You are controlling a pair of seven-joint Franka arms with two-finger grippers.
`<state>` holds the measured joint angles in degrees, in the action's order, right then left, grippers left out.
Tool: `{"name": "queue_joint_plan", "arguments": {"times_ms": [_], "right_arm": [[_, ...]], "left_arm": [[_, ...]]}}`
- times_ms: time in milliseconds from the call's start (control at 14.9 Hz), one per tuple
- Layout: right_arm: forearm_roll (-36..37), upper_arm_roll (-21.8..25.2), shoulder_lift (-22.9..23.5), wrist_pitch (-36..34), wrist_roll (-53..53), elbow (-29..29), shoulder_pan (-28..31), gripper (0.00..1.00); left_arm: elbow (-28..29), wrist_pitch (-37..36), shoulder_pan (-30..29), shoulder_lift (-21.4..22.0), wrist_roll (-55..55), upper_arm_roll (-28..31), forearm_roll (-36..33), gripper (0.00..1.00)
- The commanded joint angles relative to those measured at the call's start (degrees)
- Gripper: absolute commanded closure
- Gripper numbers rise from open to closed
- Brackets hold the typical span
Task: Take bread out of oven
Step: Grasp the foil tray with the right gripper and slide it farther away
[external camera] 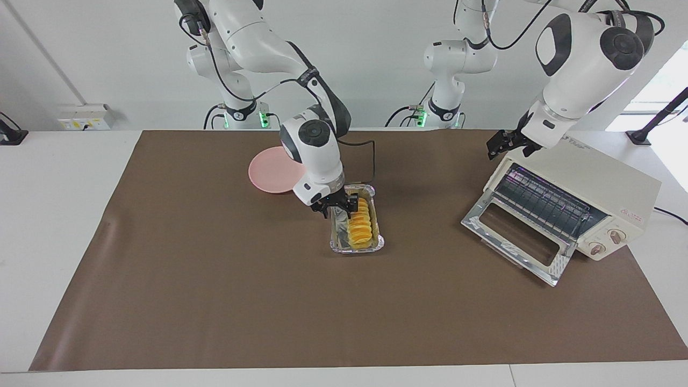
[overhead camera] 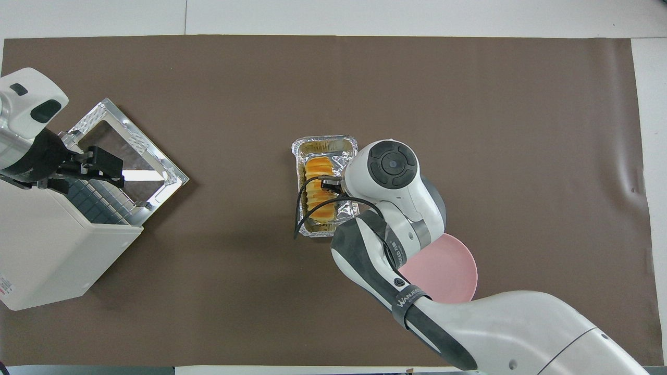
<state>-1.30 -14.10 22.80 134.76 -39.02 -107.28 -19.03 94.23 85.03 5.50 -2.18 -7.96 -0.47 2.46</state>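
Note:
The bread [external camera: 360, 226] is a ridged golden-yellow loaf lying in a crinkled silver foil tray [external camera: 336, 244] on the brown mat mid-table; it also shows in the overhead view [overhead camera: 318, 192]. My right gripper [external camera: 338, 208] is low over the tray's middle, closing, with one finger by the bread's side. The cream-white oven [external camera: 596, 180] stands at the left arm's end of the table with its glass door [external camera: 513, 236] dropped open and its wire rack bare. My left gripper [external camera: 508, 145] is open and empty, in the air over the oven's top front edge.
A pink plate [external camera: 271, 169] lies beside the foil tray, nearer to the robots, partly under the right arm. The brown mat [external camera: 215, 279] covers most of the table. The right arm's cable loops over the tray [overhead camera: 299, 208].

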Motion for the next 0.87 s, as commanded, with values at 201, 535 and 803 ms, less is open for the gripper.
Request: {"name": "queue_joint_plan", "arguments": {"times_ms": [201,535,803], "right_arm": [[-0.54,0.22,-0.38,1.03,0.0,-0.74,0.13,1.0],[-0.46,0.31,-2.22,0.94,1.74,-0.03,2.32,1.0],[-0.63,0.13,-5.21,-2.12,16.56,0.05,12.23,1.0]], "left_arm": [[2.28,1.54,-0.67,1.83,0.66,0.12,0.0,0.0],[2.28,1.81,-0.84,1.83,0.66,0.12,0.0,0.0],[2.01,1.63,-0.75,1.91,0.4,0.04,0.09,0.0]]}}
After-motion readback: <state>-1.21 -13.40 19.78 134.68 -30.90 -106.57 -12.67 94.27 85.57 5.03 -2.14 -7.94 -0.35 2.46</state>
